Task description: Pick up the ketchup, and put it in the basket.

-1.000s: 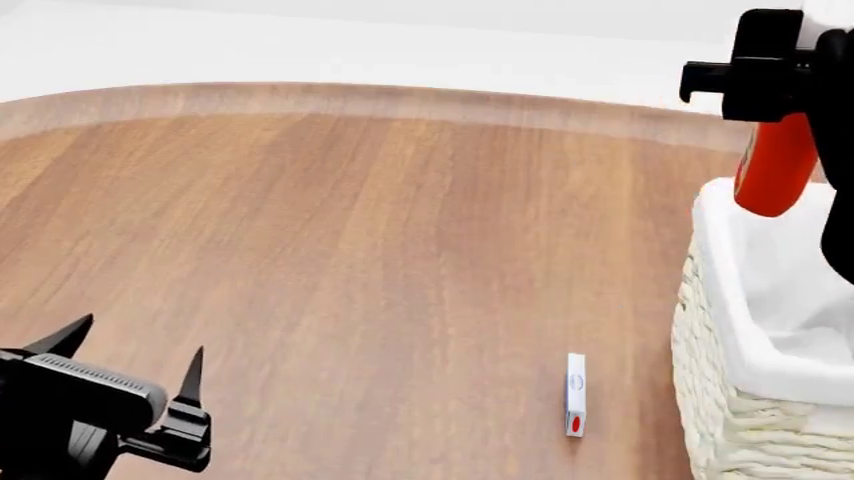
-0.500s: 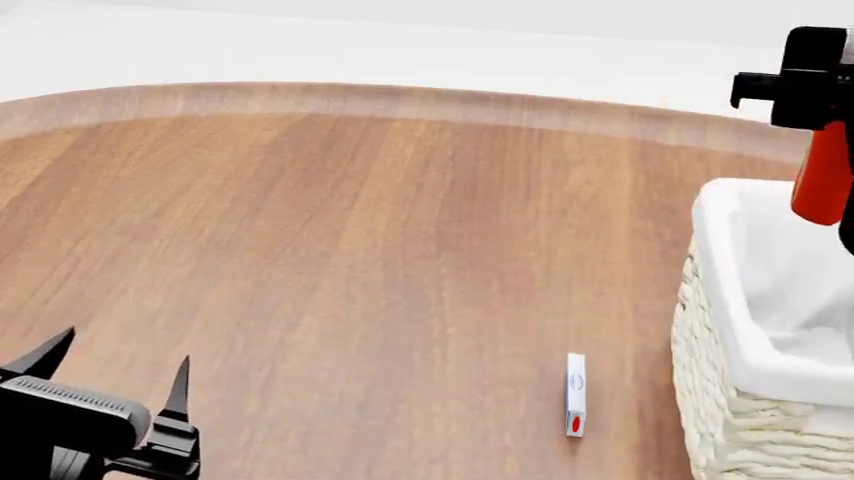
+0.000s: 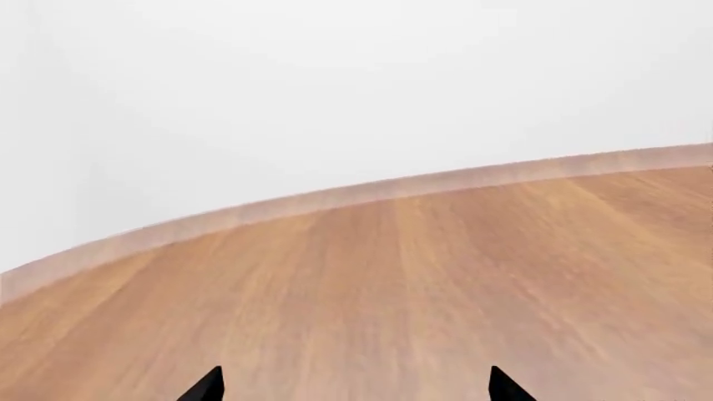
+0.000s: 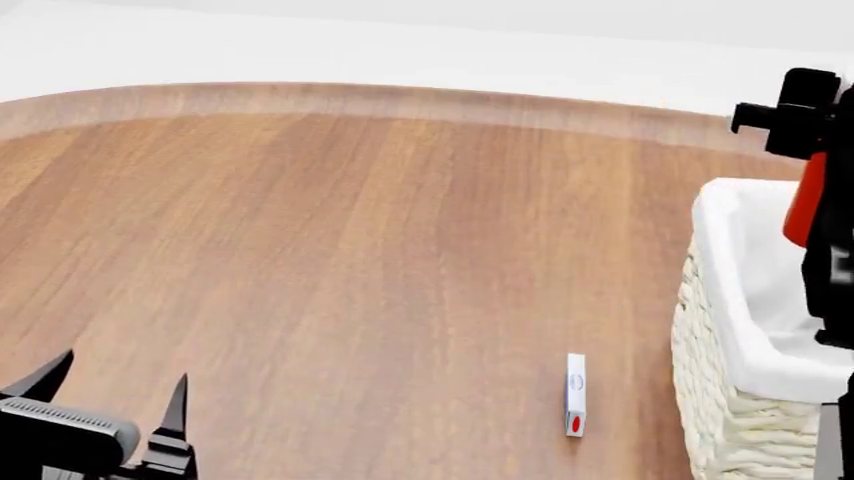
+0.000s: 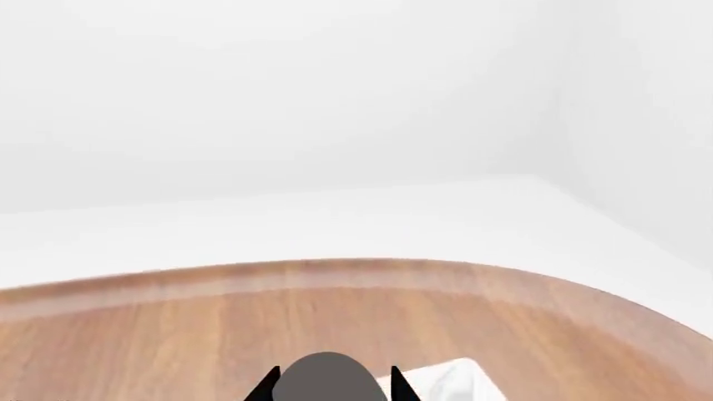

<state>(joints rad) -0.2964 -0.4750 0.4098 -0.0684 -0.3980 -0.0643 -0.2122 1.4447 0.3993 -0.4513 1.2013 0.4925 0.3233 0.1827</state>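
Over the far right of the head view, the right gripper [image 4: 798, 110] hangs above the large cream woven wicker basket [image 4: 727, 400] with its white cloth liner. It appears to be closed on the orange-red plastic ketchup squeeze bottle [image 4: 803, 205], of which only a narrow red strip shows beside the black arm, above the basket's open mouth. Low at the left, the left gripper [image 4: 114, 395] has its fingers spread wide and empty over the wooden tabletop [image 4: 334, 250]. A small white stick with a red dot [image 4: 575, 394] lies flat on the wood near the basket's wall, apart from it.

In the left wrist view only two black fingertips [image 3: 206, 386] show, well apart with bare wood between them, which confirms an open, empty hand.

In the right wrist view a grey rounded shape, probably the bottle's cap end [image 5: 326, 380], sits between two dark finger points, with a corner of white liner beyond. This view shows the grip's centre, which the head view hides. The head view alone shows the basket's position.

The bottle is likely light, smooth and somewhat squeezable. A hold across the firm mid-body, not the cap, should best resist slipping.
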